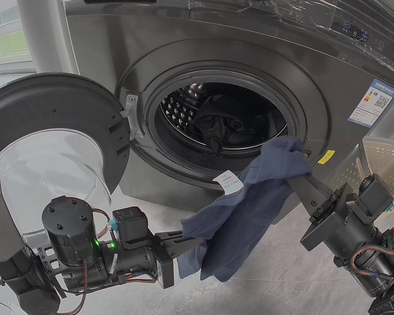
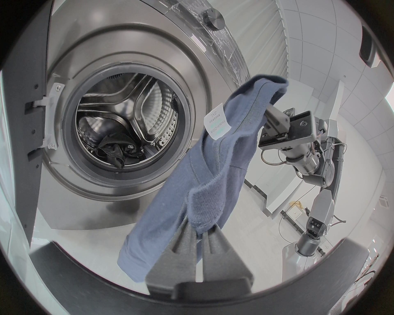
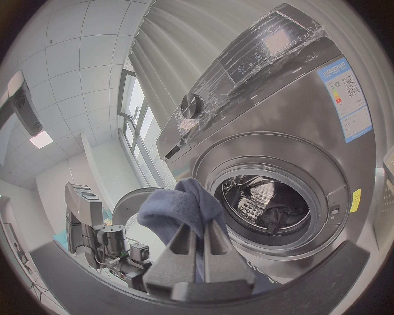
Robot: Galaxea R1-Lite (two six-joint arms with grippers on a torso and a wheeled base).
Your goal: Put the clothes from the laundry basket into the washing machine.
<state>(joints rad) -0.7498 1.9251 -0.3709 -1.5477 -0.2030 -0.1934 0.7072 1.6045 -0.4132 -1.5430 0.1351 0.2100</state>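
Drum [image 1: 177, 108] holds 1 black garment [image 1: 222, 122]; left hand [image 1: 196, 241], right hand [image 1: 297, 179] clamp blue shirt [image 1: 243, 207] outside.

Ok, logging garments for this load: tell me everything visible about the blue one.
The blue garment is soft slate-blue knit with a white label. The right end effector pinches its upper end before the open washing machine; the left end effector pinches a lower fold. The rest droops freely, outside the drum.

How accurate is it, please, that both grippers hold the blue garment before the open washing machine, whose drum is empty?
The drum is not empty: the head view shows a dark garment inside. The left gripper and right gripper do hold the blue garment.
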